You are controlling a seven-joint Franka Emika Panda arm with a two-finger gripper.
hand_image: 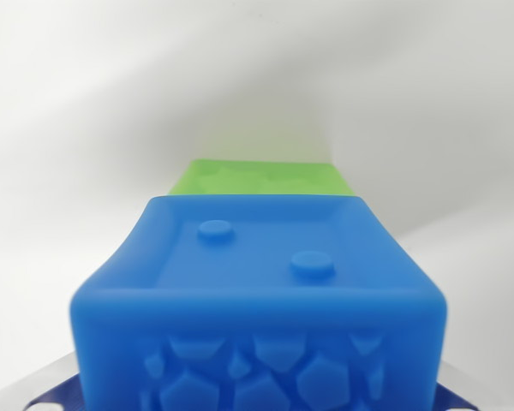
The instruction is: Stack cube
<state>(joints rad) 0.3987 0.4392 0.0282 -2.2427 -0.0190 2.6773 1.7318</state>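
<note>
Blue cube [257, 300] fills the view, green cube [261, 177] peeking at 12 o'clock, likely for stacking; gripper's state: cannot tell.

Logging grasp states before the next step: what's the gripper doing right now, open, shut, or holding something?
Gripper: cannot be told. Only parts of the fingers show in the wrist view; the blue cube fills the foreground close to the camera, with the green cube behind it.
</note>
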